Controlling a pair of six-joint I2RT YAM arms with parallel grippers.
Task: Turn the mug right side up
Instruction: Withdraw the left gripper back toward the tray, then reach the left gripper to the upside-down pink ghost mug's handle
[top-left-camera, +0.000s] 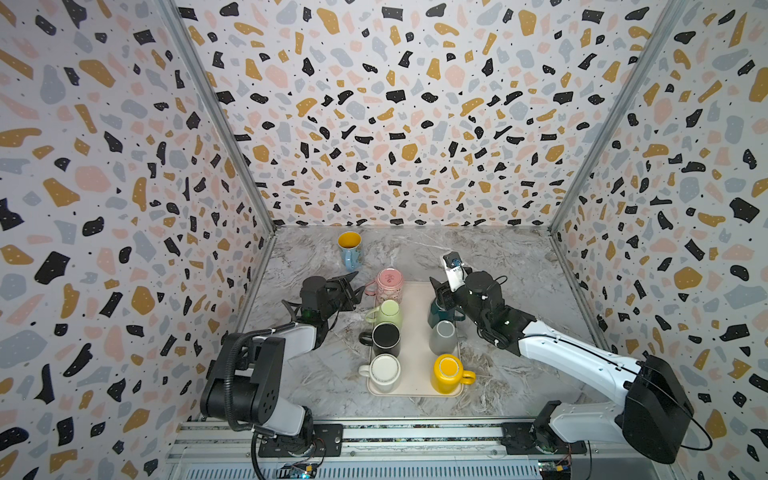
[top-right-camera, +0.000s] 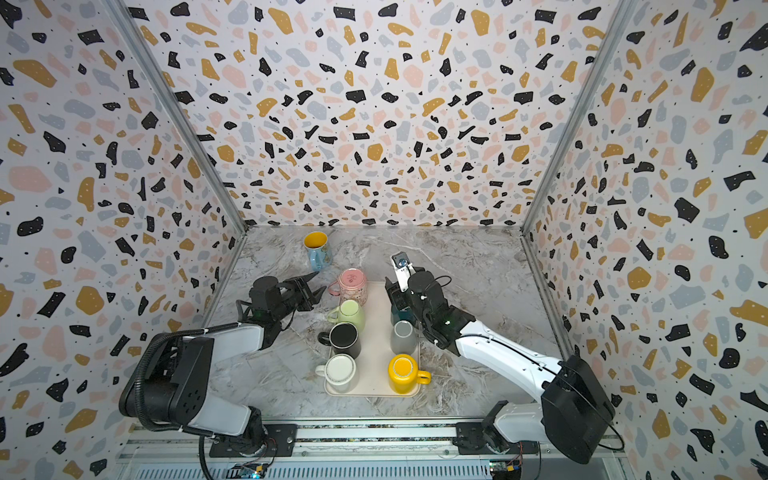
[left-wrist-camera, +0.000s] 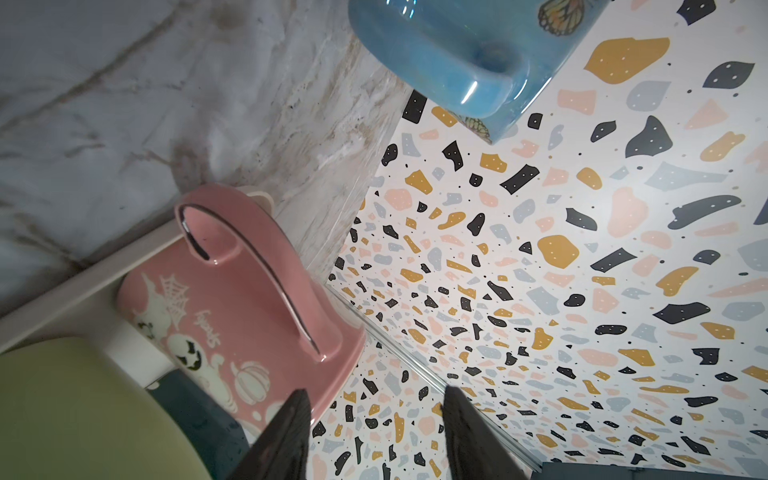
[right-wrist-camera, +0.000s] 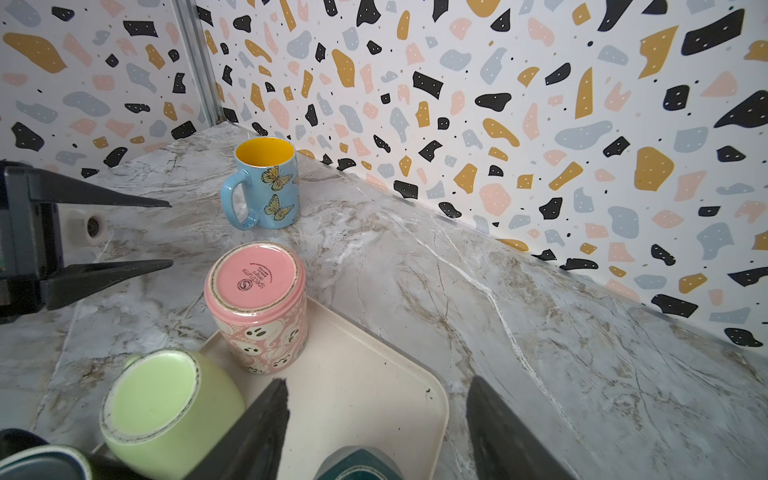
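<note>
nearest: white ceramic mug (top-left-camera: 384, 372), beige tray's (top-left-camera: 415, 353) corner
left gripper (top-left-camera: 360, 280): wide apart, empty, beside pink ghost mug (top-left-camera: 390, 284)
right gripper (right-wrist-camera: 378, 384): spread over teal mug (right-wrist-camera: 357, 463)

1. Left arm (top-left-camera: 291, 336) bent at the elbow, forearm reaching forward and toward the middle, wrist rolled on its side
2. Left gripper (left-wrist-camera: 376, 388) level, pointing inward, jaws apart and empty
3. Right arm (top-left-camera: 573, 353) reaching forward and inward from its base, elbow sharply bent, forearm sloping down
4. Right gripper (right-wrist-camera: 378, 380) tilted down, jaws spread wide, clamping nothing
</note>
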